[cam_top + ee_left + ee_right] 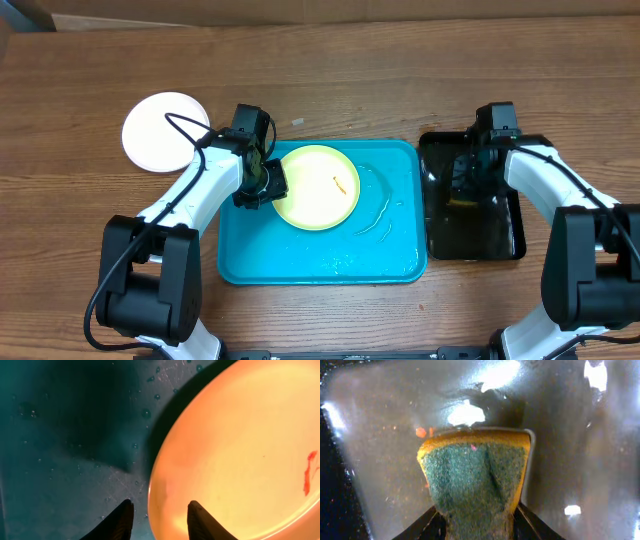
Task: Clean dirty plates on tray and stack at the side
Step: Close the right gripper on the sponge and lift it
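Observation:
One pale yellow-green dirty plate (318,187) lies in the back middle of the cyan tray (390,255), with an orange food streak (340,185) on it. My left gripper (262,182) is at the plate's left rim. In the left wrist view the plate (240,445) shows a red speck (307,477). There my left gripper (157,520) stands open astride the rim, one finger over the plate and the other over the wet tray (60,460). A white plate (165,132) rests on the table to the left. My right gripper (477,520) is shut on a green-and-yellow sponge (475,475).
A black tray (500,240) stands right of the cyan tray, and my right arm hovers over it with the sponge (465,190). Its wet floor (380,435) carries small orange crumbs. Water streaks (375,215) lie on the cyan tray beside the plate.

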`<action>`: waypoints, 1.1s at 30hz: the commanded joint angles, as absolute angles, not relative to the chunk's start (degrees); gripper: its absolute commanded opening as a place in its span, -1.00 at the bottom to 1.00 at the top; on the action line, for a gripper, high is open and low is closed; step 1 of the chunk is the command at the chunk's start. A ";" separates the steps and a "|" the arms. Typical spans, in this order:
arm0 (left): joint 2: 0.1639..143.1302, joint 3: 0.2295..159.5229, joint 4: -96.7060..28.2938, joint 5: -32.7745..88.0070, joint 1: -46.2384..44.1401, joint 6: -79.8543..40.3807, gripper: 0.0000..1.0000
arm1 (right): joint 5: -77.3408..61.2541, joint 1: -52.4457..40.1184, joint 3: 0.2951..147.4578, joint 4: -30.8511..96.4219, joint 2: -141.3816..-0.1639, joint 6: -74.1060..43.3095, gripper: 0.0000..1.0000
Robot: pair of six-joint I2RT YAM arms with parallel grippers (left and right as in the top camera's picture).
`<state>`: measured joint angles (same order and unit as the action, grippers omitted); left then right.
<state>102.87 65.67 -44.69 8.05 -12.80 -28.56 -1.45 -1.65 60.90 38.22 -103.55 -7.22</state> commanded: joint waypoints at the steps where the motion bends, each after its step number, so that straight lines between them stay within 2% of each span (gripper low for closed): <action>1: 101.91 63.72 -43.27 6.63 -13.21 -28.53 -0.25 | -1.04 -1.76 59.81 37.52 -102.56 -7.22 -0.22; 6: 101.91 63.09 -42.54 6.96 -13.19 -28.58 -0.30 | -1.04 -1.76 59.81 37.34 -102.56 -7.25 -0.36; 8: 101.91 63.09 -42.54 6.94 -13.21 -28.60 -0.37 | -1.04 -1.76 59.81 37.34 -102.56 -7.22 -0.36; 18: 101.91 62.28 -41.25 6.85 -13.21 -28.77 -0.40 | -0.03 -1.76 59.81 37.41 -102.56 -7.25 -0.39; 19: 101.91 62.28 -41.28 6.83 -13.19 -28.75 -0.43 | -0.03 -1.76 59.81 37.39 -102.56 -7.25 -0.52; 21: 101.91 62.28 -41.23 6.83 -13.21 -28.75 -0.58 | -0.03 -1.76 59.81 37.28 -102.56 -7.22 -0.92; 24: 101.91 62.28 -41.12 7.03 -13.19 -28.77 -0.74 | -0.03 -1.76 60.86 38.28 -102.41 -7.03 -0.93; 27: 101.91 62.28 -41.08 7.05 -13.21 -28.75 -0.91 | -0.05 -1.76 65.58 44.53 -100.75 -7.09 -0.92; 33: 101.91 62.28 -41.06 7.03 -13.19 -28.75 -0.91 | 0.14 -1.76 68.66 47.99 -96.71 -7.46 -0.92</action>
